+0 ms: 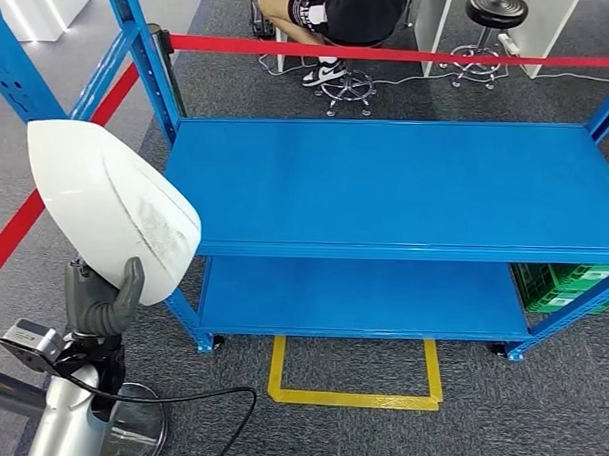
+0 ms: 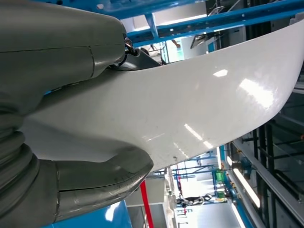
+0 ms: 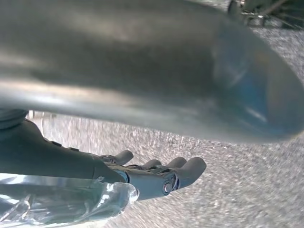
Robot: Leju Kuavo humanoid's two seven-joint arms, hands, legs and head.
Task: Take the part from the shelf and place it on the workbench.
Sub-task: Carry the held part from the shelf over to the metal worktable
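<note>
**White shell part held up in the left hand, clear of the blue shelf**

Head view: the left hand grips the lower edge of a white moulded shell part, thumb up against its face, and holds it in the air to the left of the blue shelf, apart from its decks. The part is a smooth, rounded shell tapering to a blunt nose, glossy white with a dull scuffed patch near its lower right. It looks like a thin rigid plastic cover: probably light for its bulk and stiff, but slick. Held by one edge, the broad body would lever against the fingers, so I judge a grip deep over the rim safest.

Left wrist view: the thick grey thumb lies on one face of the shell and a grey finger presses the other, pinching the wall between them. The surface mirrors the ceiling lights, which supports the slippery reading. The edge runs in a long gentle curve.

Right wrist view: the right hand hangs over grey carpet with its fingers stretched out fairly straight, grasping nothing. A blurred metallic limb crosses the frame.
</note>
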